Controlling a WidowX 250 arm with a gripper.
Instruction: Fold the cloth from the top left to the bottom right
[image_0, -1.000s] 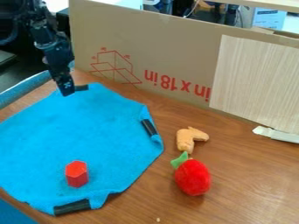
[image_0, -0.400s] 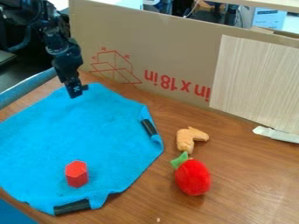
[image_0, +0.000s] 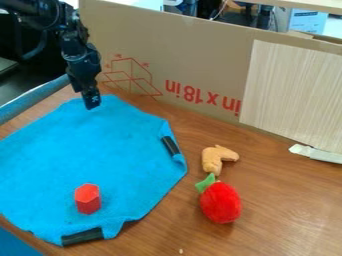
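My black gripper (image_0: 92, 104) hangs at the upper left, over the top edge of the blue cloth (image_0: 100, 145). Whether it touches the cloth I cannot tell. The cloth lies spread out over the left half of the table, its outline uneven. One black clip (image_0: 171, 145) sits on its right edge and a black strip (image_0: 82, 237) on its bottom edge. A red hexagonal block (image_0: 87, 199) stands on the lower part of the cloth.
Right of the cloth lie a tan plush piece (image_0: 217, 158) and a red plush fruit with a green leaf (image_0: 220, 201). A cardboard wall (image_0: 180, 60) runs along the back, with a pale wood-grain panel (image_0: 294, 92) at the right. The brown table (image_0: 267, 225) extends to the front right.
The gripper has moved right along the cloth's top edge. It now hides the black piece seen there before. Cloth, block and plush items have stayed put.
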